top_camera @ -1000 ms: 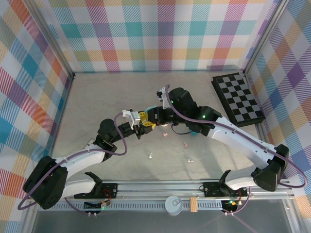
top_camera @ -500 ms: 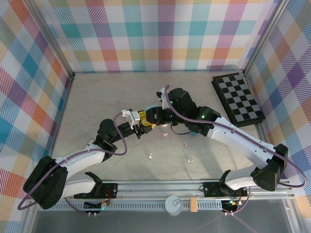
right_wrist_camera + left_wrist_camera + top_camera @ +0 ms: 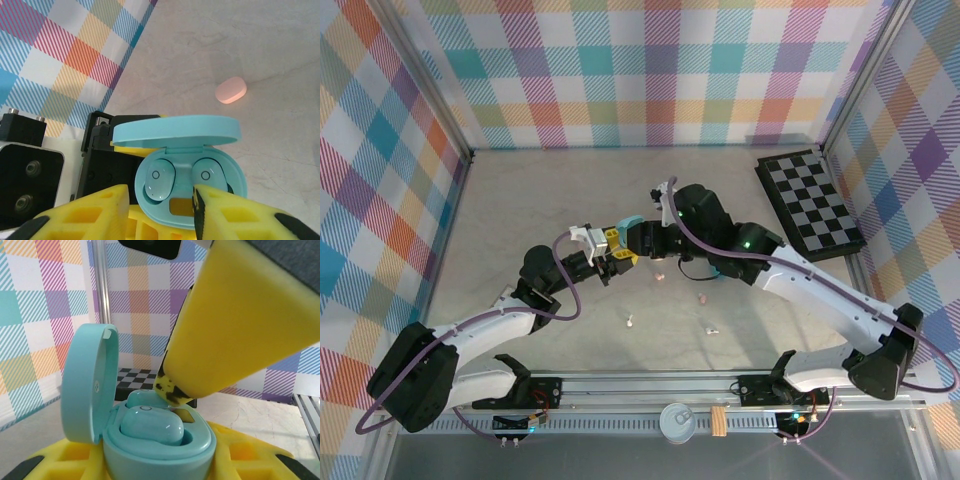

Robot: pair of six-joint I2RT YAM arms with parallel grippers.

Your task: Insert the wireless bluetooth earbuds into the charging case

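The teal charging case (image 3: 165,450) sits between the yellow fingers of my left gripper (image 3: 160,465), which is shut on it, with its lid (image 3: 87,380) standing open. Two teal earbuds (image 3: 161,179) (image 3: 206,175) lie side by side in its wells. My right gripper (image 3: 160,215) hovers over the case (image 3: 192,200), open, and one yellow fingertip (image 3: 172,390) rests at the far earbud (image 3: 142,399). In the top view both grippers (image 3: 612,255) (image 3: 638,240) meet at the table's middle, the lid (image 3: 631,220) showing between them.
Loose small earbuds lie on the table: pink ones (image 3: 659,277) (image 3: 701,297) and white ones (image 3: 631,321) (image 3: 711,331). A pink oval piece (image 3: 231,90) lies beyond the case. A checkerboard (image 3: 810,200) stands at the back right. Plaid walls enclose the table.
My right gripper has gone from shut to open above the case, and its arm has shifted slightly. The left gripper and the case have stayed put.
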